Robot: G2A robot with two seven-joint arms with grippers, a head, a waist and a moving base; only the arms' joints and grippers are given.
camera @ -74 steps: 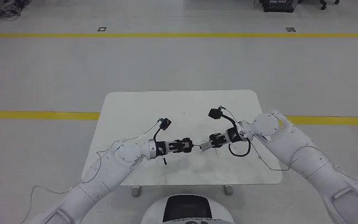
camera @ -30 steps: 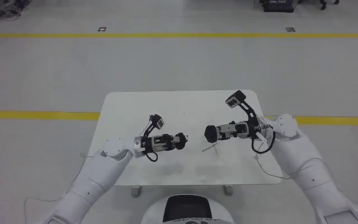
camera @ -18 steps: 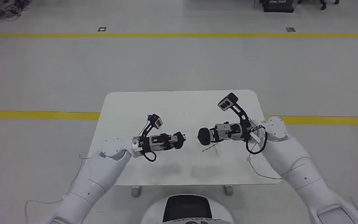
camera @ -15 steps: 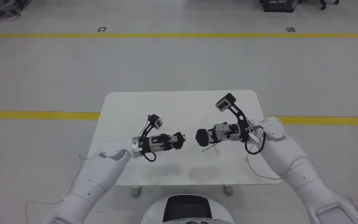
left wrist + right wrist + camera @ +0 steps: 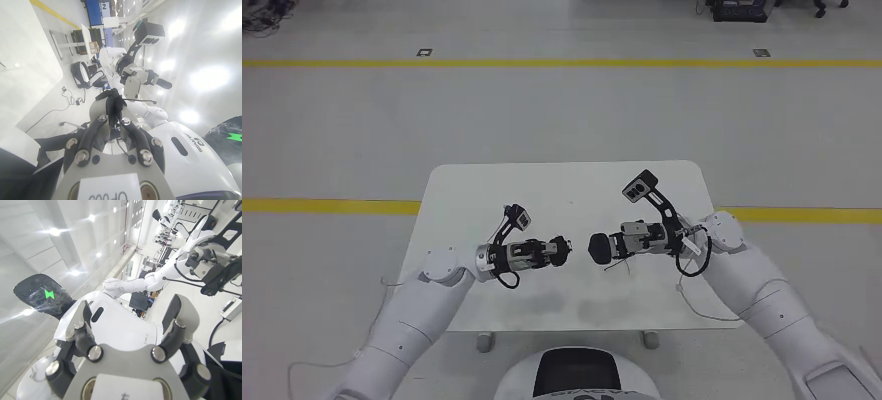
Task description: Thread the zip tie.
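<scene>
**Claws apart, tie not yet threaded**

And here we are: the left claw (image 5: 113, 106) is pressed together on a thin black strip, the zip tie (image 5: 139, 100) by the look of it. It's pinched near one end, with the rest jutting out sideways into open air. Facing it, just a short way off above the middle of the counter (image 5: 542, 190), the right claw (image 5: 130, 307) is spread wide with nothing between its pads.

Now the danger. That strip looks slim and springy, so the free end may well sag or wobble, and a tip that wanders will miss the little slot in the head. If the right claw comes in off-line, it could knock the tie askew instead of catching it. A twist in the left claw's pinch could turn the strip the wrong way round, or let it slip out and drop.

Underneath is a plain white counter with rounded corners. Beyond it lies a pale hall floor crossed by yellow lines (image 5: 342, 63), with bright ceiling lamps overhead. Another white robot (image 5: 166, 219) and some benches stand far back.
</scene>
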